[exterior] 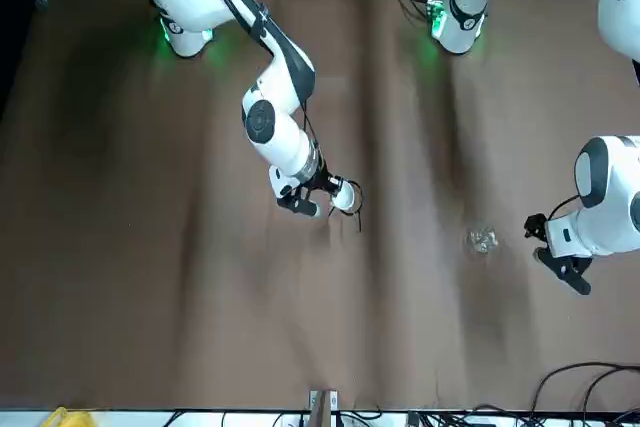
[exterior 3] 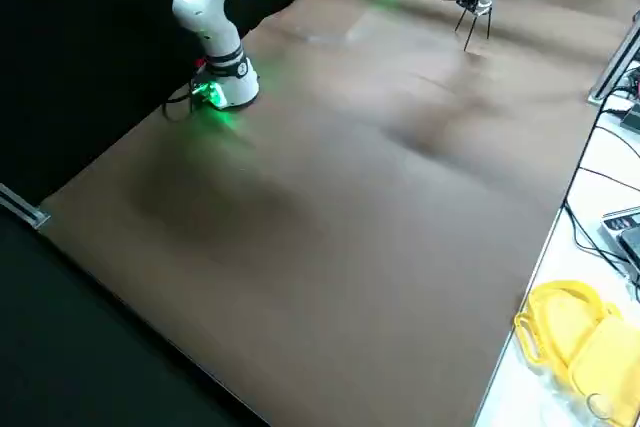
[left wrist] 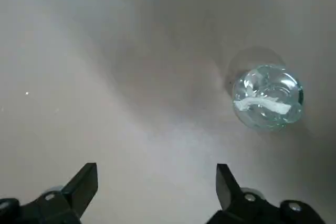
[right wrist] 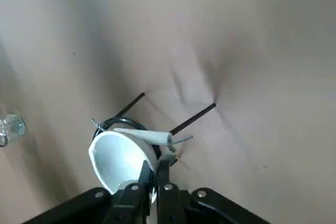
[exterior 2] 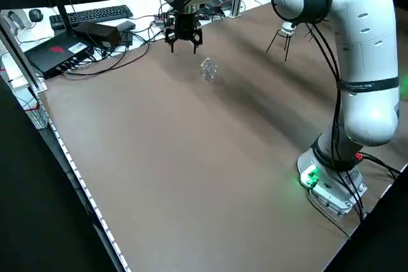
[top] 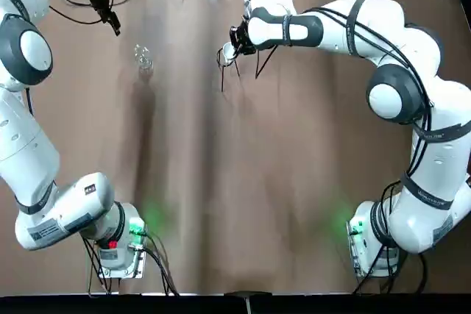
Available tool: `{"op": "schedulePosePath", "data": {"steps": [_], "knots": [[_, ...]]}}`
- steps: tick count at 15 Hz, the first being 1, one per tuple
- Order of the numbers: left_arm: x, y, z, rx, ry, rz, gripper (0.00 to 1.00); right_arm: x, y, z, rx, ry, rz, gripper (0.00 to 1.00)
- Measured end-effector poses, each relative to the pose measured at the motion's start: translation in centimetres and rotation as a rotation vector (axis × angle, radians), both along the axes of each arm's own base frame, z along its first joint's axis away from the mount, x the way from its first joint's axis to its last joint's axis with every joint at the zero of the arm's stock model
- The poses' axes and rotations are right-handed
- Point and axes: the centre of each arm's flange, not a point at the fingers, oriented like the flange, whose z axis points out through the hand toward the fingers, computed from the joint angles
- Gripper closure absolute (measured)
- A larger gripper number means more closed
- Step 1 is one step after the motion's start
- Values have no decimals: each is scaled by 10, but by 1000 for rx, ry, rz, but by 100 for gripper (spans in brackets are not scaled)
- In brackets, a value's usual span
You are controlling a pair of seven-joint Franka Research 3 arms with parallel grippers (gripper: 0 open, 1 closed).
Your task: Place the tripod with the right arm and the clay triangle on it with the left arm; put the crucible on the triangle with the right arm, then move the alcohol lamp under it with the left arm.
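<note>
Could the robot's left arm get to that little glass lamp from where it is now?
Probably yes: the left gripper hangs open near the alcohol lamp, with nothing between them, and the right gripper is off at the tripod.

Right gripper (right wrist: 155, 167) closed on rim of white crucible (right wrist: 119, 160); clay triangle (right wrist: 144, 135) beside the cup, at ring of black wire tripod (right wrist: 192, 119); glass alcohol lamp (right wrist: 10, 128) well apart
</note>
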Motion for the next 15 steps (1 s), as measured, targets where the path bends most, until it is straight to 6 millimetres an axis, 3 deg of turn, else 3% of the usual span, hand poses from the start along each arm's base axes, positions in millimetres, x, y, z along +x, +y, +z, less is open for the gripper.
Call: {"op": "schedulePosePath", "data": {"steps": [1,2,3,5,7,10,11,15], "knots": [[0,-2,0,-2,-2,-7,0,0,-1,-1,-1,1,-1,92],[1,-6,1,-6,-6,-16,0,1,-2,-1,-3,1,-3,84],[2,-7,2,-7,-11,-17,0,2,-2,-2,-4,1,-3,84],[4,-6,4,-8,-31,-17,0,2,-3,-2,-4,1,-4,72],[6,-2,5,-9,-51,-24,0,2,-3,-2,-4,1,-5,70],[7,4,7,-9,-63,-28,0,6,-7,-1,-4,1,-13,46],[7,5,7,-9,-65,-28,0,8,-9,0,-2,-1,-18,46],[8,5,9,-10,-79,-29,0,27,-30,26,-7,7,-35,37]]}}
